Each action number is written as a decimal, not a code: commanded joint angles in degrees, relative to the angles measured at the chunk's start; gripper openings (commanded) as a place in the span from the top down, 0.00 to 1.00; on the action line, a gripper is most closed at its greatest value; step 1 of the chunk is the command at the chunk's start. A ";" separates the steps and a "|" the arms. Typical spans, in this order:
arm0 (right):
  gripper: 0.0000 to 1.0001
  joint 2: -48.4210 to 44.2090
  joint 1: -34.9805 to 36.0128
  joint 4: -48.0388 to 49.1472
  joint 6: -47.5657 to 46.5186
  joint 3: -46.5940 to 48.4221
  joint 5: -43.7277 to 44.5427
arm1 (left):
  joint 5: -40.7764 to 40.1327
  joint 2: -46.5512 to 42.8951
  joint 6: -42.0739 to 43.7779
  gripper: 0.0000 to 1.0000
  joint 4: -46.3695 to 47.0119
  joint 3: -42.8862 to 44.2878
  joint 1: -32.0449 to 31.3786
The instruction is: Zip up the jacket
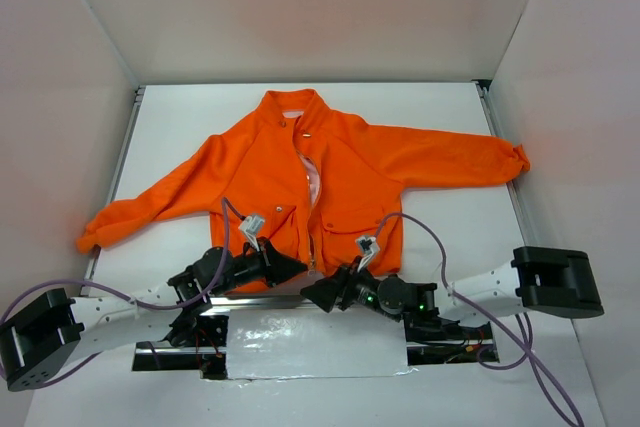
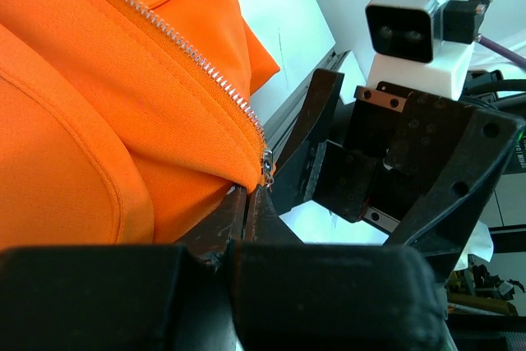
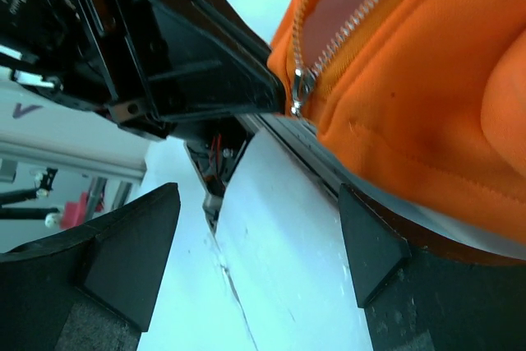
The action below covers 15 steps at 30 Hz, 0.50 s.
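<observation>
The jacket (image 1: 350, 172) was pinched at its hem, beside the zipper slider (image 2: 265, 163), by the left pincer (image 2: 246, 201); the right pincer (image 3: 256, 232) was held spread nearby.

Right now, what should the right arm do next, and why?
Probably ease the right gripper forward onto the zipper slider and close: its jaws stand open, the slider sits at the jacket hem, and the left gripper seems to pinch that hem.
</observation>
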 commanded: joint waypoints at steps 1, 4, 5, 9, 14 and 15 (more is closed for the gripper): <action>0.16 2.60 0.48 11.10 -1.93 0.73 4.79 | 1.90 -0.94 -0.50 1.00 5.06 2.16 -0.26; 0.16 6.54 0.48 12.07 -2.37 2.58 5.84 | 1.82 -1.47 -0.85 1.00 5.24 2.25 -0.34; 0.16 7.34 0.48 12.77 -2.11 2.58 6.20 | 1.82 -1.47 -0.77 1.00 5.24 2.34 -0.26; 0.16 11.38 0.48 19.18 -1.23 0.92 7.87 | 1.82 -1.38 -1.03 1.00 5.50 2.78 -0.26; 0.17 13.94 0.48 23.40 -3.33 0.91 7.26 | 1.99 -0.77 -0.86 1.00 5.77 3.48 -0.26; 0.17 14.37 0.48 24.36 -4.03 0.74 7.17 | 1.99 -0.59 -0.94 1.00 5.77 3.57 -0.26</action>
